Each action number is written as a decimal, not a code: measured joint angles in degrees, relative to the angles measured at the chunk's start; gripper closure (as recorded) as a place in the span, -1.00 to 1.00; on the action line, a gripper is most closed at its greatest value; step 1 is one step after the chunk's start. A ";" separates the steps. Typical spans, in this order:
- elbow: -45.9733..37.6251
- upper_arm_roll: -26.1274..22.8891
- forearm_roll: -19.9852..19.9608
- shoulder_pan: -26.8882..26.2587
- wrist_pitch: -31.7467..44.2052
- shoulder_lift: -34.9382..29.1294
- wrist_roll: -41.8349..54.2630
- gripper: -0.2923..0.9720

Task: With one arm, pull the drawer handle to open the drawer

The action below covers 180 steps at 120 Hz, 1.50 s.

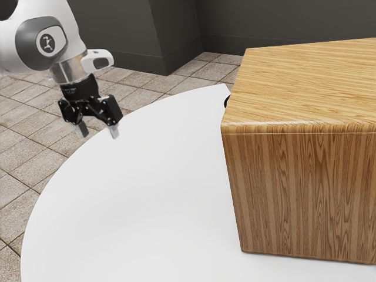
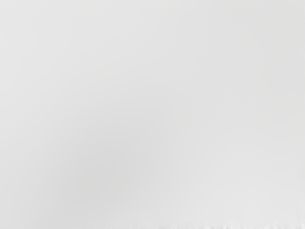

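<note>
The gripper (image 1: pixel 100 131) hangs from the arm (image 1: pixel 47 44) with its fingers pointing down. The two fingers (image 1: pixel 114 130) stand spread apart, released, with nothing between them. Directly beneath the gripper lies the far left edge zone of the round white table (image 1: pixel 147 200); the fingertips are clear of its surface. In the wrist view, the bare table (image 2: pixel 152 114) lies under the hand.

The wooden cabinet (image 1: pixel 305 153) stands on the table, well apart from the gripper, toward the exterior view's right. Its top and the one side that shows are plain wood grain. The drawer front faces away from the camera, so it cannot be told whether the drawer is open or shut, nor what it contains.

A small black part (image 1: pixel 226 101) projects at the cabinet's far corner, on the side nearest the gripper. It may be the drawer handle; too little of it shows to confirm. It is well apart from the gripper.

A tiled floor (image 1: pixel 35 147) lies behind and below the gripper.
</note>
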 joint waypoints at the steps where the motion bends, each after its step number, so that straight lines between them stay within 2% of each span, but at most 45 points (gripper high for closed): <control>1: 0.00 0.01 -0.03 -0.18 -0.04 0.01 0.06 -0.54; 23: 0.17 0.16 -0.62 -0.70 -0.62 -0.42 1.19 -0.54; 30: 0.34 -0.10 -0.13 -1.24 -0.77 -4.61 1.46 -0.54; 39: 1.47 -0.12 2.84 -2.01 -0.90 -9.51 1.77 -0.54; 45: 2.33 -0.21 3.75 -0.85 -0.61 -11.02 1.95 -0.54; 62: 2.57 -0.29 2.86 1.06 2.69 -7.02 2.38 -0.54; 86: 2.30 -0.23 -2.14 1.04 7.47 -1.57 2.84 -0.54; 120: 2.79 -2.39 -11.25 1.60 16.05 4.17 3.25 -0.54; 153: 2.43 -5.38 -15.33 0.99 23.61 4.31 3.28 -0.54; 180: 2.65 -5.20 -15.82 0.34 20.01 1.88 1.90 -0.54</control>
